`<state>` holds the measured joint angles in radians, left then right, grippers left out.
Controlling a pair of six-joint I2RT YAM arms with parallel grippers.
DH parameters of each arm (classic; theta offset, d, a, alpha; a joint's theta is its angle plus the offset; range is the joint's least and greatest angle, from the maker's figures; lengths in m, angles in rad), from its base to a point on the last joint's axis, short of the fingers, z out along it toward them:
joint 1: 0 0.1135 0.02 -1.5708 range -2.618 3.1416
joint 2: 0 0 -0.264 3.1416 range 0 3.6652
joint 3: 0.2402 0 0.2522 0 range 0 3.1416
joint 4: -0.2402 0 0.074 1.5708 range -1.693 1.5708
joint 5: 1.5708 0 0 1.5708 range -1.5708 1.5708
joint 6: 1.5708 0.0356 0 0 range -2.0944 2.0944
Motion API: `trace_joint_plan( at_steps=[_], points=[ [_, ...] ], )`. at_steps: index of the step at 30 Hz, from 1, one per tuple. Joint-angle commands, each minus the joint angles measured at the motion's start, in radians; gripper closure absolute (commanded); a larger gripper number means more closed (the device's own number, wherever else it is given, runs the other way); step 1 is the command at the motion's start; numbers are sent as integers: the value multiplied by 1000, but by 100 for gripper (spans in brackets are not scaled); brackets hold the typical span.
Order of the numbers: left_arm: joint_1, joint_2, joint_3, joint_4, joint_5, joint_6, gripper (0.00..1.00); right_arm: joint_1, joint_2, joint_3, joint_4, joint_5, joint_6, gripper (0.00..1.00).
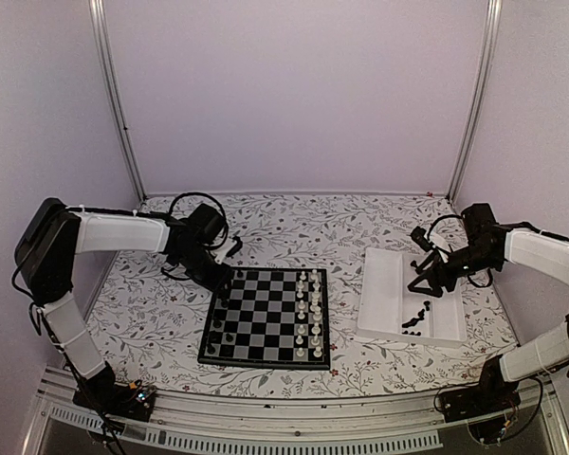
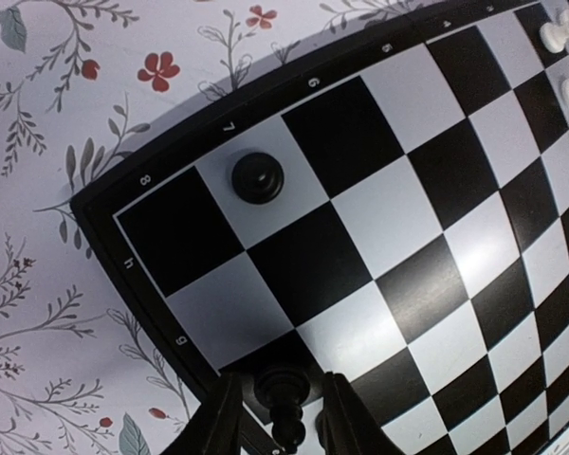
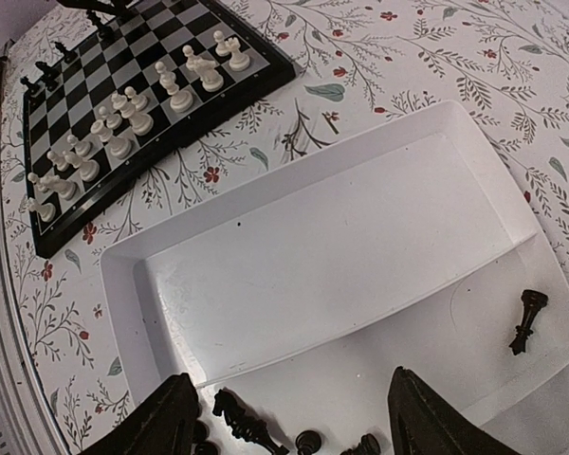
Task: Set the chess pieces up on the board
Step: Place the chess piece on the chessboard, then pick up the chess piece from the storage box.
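Board (image 1: 266, 318) sits on table (image 1: 341, 227), white tray (image 1: 379, 275) to board's right. Right pincer (image 3: 292, 379) is wide open over tray, holding nothing, black chess pieces (image 3: 256, 431) lying under it. Left pincer (image 2: 281, 384) is part open at board's edge near the 8/h corner, black piece (image 2: 283, 409) upright between fingers, slim gaps both sides. Border reads 8–4, h, g.

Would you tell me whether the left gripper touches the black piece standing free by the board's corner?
Apart. The left wrist view shows bare squares of the board between the black piece and the left gripper.
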<state>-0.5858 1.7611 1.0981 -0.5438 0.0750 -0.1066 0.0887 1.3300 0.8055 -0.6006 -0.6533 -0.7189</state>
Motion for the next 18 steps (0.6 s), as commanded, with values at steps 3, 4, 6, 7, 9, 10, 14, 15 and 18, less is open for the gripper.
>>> trace_joint_plan(
  at_steps=[3,4,6,7,9,10,14,15,18],
  points=[
    [34,-85,50,-13,-30,14,67,-3,-24,34,-5,-2,3,28],
    [35,-96,62,-22,-48,20,67,-2,-21,46,-4,16,7,28],
    [39,-117,93,-43,-71,31,67,-4,-4,70,-4,54,17,28],
    [40,-126,113,-52,-96,35,67,-3,11,83,-6,80,19,28],
    [39,-144,156,-57,-103,37,66,-5,36,110,-4,136,24,29],
    [36,-153,180,-52,-87,32,66,-5,48,126,-4,164,27,30],
    [-37,-165,273,11,-8,59,67,-9,126,194,3,241,39,36],
    [-66,-163,295,34,-5,76,67,-9,142,211,5,260,39,39],
    [-150,-150,336,118,17,105,67,-10,219,257,7,328,28,47]
  ],
)
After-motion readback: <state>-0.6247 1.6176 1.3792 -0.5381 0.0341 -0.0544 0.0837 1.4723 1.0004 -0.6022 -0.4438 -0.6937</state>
